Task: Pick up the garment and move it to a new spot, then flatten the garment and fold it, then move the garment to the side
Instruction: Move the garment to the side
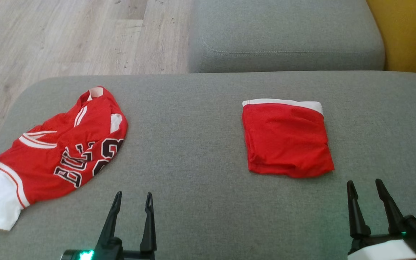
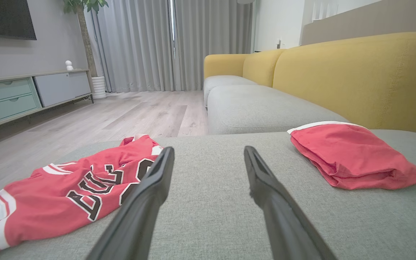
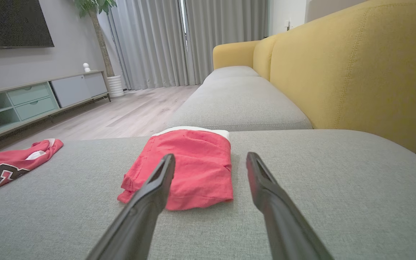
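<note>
Jersey, red with black lettering and white trim, lies crumpled on the grey cushion at my left. Second red garment, folded square with a white band at its far edge, lies well apart at my right. Left gripper: fingers spread, empty, near the jersey. Right gripper: fingers spread, empty, just short of the folded piece. I see both clear of the cloth.

Yellow-backed grey sofa, wooden floor
</note>
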You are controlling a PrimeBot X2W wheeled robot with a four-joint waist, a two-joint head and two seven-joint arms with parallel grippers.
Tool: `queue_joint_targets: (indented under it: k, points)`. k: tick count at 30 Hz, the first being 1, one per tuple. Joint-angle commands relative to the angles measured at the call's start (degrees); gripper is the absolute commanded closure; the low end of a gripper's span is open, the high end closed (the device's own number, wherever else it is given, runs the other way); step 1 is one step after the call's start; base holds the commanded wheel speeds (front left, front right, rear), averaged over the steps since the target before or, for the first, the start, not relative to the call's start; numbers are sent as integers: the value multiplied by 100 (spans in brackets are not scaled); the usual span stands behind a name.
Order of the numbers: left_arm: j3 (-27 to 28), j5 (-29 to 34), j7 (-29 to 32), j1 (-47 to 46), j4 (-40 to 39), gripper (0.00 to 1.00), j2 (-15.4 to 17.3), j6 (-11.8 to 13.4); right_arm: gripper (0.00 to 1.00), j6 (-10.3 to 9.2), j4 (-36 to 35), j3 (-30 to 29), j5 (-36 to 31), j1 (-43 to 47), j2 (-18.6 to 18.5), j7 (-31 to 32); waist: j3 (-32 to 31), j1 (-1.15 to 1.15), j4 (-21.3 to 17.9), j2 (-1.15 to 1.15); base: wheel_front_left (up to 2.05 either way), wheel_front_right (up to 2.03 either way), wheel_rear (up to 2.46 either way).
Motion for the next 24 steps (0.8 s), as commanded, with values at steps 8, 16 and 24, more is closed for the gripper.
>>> queue_joint_targets:
  k: [8, 16, 24]
  points:
    - [232, 49, -29, -218, -228, 0, -18, -16, 0, -5, -124, 148, 39, -79, -91, -63, 40, 0, -88, 0, 0, 0, 0]
    - [185, 73, -29, -269, -268, 0, -18, -32, 0, -5, -81, 138, 156, -274, -147, -63, 306, 0, -152, 0, 0, 0, 0]
    - [79, 58, -29, -640, -457, 0, -18, 31, 0, -5, 94, 94, 388, -1024, -447, -63, 1210, 0, -182, 0, 0, 0, 0]
